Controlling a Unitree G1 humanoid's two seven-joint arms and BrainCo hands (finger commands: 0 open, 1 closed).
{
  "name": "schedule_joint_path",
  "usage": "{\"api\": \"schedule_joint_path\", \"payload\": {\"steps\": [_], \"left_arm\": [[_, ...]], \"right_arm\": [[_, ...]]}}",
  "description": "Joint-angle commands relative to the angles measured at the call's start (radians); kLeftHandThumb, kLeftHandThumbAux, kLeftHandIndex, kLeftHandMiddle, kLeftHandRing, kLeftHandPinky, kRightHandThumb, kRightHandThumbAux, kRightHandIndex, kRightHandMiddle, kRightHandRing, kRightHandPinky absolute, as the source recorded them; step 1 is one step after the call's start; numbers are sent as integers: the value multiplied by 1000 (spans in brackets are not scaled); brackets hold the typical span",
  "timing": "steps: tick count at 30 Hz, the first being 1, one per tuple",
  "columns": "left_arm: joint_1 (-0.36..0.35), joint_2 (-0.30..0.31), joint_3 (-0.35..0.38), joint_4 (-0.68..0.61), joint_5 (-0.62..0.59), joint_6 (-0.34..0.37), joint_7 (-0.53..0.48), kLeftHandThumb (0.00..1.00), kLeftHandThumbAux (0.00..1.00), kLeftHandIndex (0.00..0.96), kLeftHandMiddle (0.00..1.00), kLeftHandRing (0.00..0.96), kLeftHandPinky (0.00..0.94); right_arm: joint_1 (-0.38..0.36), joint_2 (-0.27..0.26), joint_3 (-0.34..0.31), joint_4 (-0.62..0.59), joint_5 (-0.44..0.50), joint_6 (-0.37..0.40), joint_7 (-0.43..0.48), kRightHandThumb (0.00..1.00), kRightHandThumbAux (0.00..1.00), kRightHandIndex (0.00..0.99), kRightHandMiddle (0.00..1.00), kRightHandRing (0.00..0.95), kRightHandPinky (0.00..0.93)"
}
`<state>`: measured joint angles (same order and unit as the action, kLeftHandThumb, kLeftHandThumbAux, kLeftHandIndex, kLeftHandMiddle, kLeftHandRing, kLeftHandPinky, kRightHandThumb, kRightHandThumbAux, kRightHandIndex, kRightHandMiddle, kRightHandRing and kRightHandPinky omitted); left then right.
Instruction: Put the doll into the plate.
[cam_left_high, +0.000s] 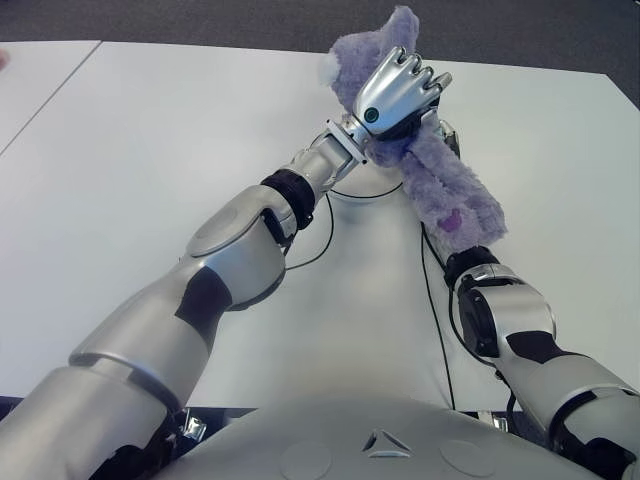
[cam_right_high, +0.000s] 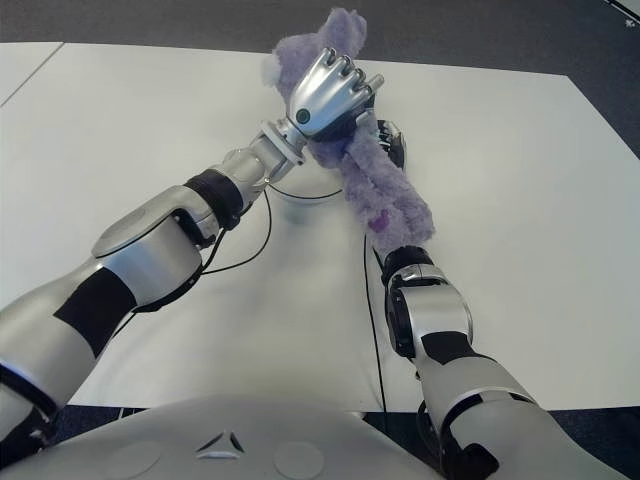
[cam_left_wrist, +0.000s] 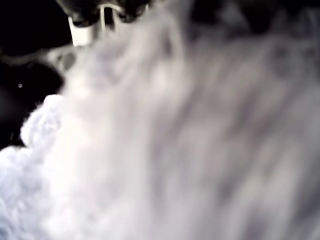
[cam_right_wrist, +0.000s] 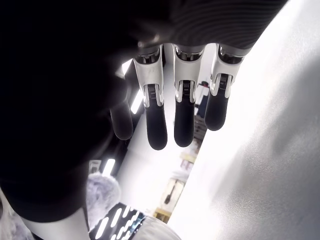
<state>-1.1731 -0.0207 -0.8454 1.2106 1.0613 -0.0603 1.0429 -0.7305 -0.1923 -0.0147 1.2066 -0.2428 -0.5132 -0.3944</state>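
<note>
Two robot hands meet above a white bench (cam_left_high: 150, 150), and only one carries anything. Reaching across from the robot's left, the left robot hand (cam_left_high: 398, 92) has its fingers (cam_left_high: 425, 78) curled around the upper body of a purple plush doll (cam_left_high: 445, 190), gripping it clear of the surface near the far middle of the bench. In the left wrist view, the doll's fur fills nearly the whole picture, pressed close against the camera.

The doll's long axis runs on a slant: its head, with a pale ear at the side, points up and away toward the far edge, while its lower end, marked with a darker purple patch, trails down toward the robot's right forearm.

The right robot hand (cam_right_wrist: 172, 112) is mostly hidden behind the doll in both eye views; its own wrist view shows the fingers (cam_right_wrist: 183, 117) extended side by side and holding nothing, with a tuft of purple fur at the frame's edge.

A curved pale rim on the bench just below the left wrist may belong to a plate (cam_left_high: 365, 192), though most of it is covered and nothing can be seen inside it. Thin black cables (cam_left_high: 432, 290) trail along both arms.
</note>
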Motion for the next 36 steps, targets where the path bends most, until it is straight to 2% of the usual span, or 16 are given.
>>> {"api": "schedule_joint_path", "payload": {"steps": [1,7,14,18,22,23,24,25,28,34,35,36], "left_arm": [[18,-7,-6,45,-8,-11,-55,710,705,440,830,846,866],[32,-10,-7,54,-7,6,-69,708,705,438,813,840,869],[48,-12,-4,57,-6,37,-40,705,706,437,800,838,859],[55,-12,0,55,-8,43,-25,690,711,431,732,779,784],[62,-9,10,48,-19,35,-27,683,713,424,675,734,754],[62,-9,12,48,-21,35,-28,490,677,414,658,723,748],[63,-9,14,48,-23,36,-31,361,656,407,647,716,745],[63,-10,16,47,-25,37,-32,274,631,391,630,705,739],[64,-10,20,47,-28,39,-35,171,594,364,600,687,729],[64,-9,25,45,-33,43,-45,128,536,278,485,607,661],[64,-9,25,46,-34,45,-49,118,515,230,408,509,549],[64,-9,24,47,-35,47,-53,111,501,199,358,445,475]], "right_arm": [[316,115,29,151,-25,37,-9,0,863,242,285,256,245],[317,114,28,150,-26,23,-11,0,885,254,298,270,264],[317,113,23,150,-21,24,-2,0,902,253,294,264,257],[316,112,24,150,-21,28,0,0,901,250,291,262,256],[316,110,26,151,-24,32,1,0,884,246,294,266,259],[316,109,26,151,-24,32,1,0,879,246,295,268,260],[316,109,27,151,-25,32,1,0,876,245,296,269,261],[316,109,27,151,-25,33,1,0,874,246,297,270,261],[316,110,27,151,-25,33,1,0,873,247,298,271,262],[314,112,19,151,-16,35,9,0,878,252,301,274,266],[313,112,18,151,-16,35,9,0,876,252,299,272,264],[313,112,18,151,-16,35,9,0,875,251,299,271,262]]}}
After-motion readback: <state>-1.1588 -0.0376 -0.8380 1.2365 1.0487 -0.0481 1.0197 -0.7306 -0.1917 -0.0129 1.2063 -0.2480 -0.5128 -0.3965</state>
